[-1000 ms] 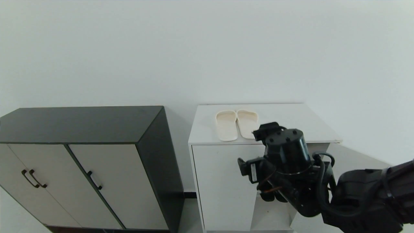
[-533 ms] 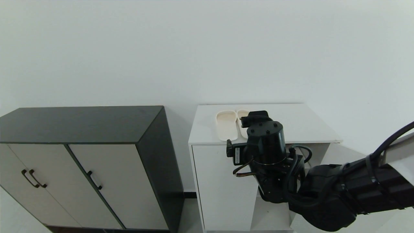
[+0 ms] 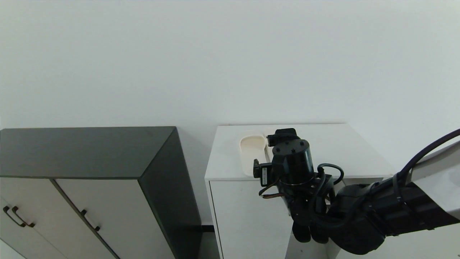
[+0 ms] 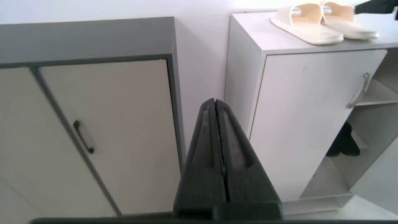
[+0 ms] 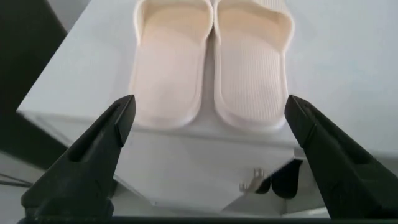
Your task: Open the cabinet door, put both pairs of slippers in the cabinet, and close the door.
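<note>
A pair of cream slippers (image 3: 251, 147) (image 4: 323, 22) (image 5: 171, 62) lies side by side on top of the white cabinet (image 3: 341, 147) (image 4: 255, 31). My right gripper (image 3: 284, 135) (image 5: 208, 162) hovers at the cabinet's front edge just before the slippers' heels, open, with one finger out to each side of the pair. It hides the right slipper in the head view. The cabinet's right side stands open, and a black pair of slippers (image 4: 344, 140) (image 5: 287, 180) sits inside under a shelf. My left gripper (image 4: 216, 106) is shut and empty, low in front of the two cabinets.
A dark-topped cabinet (image 3: 82, 151) (image 4: 81, 37) with beige doors and black handles (image 3: 90, 220) stands left of the white one, a narrow gap between them. A plain white wall runs behind both. The white cabinet's left door has a metal handle (image 4: 359, 90).
My right arm swung left, up to the cream slippers, covering the right one. The head camera has shifted, so both cabinets sit lower and further left in the picture.
</note>
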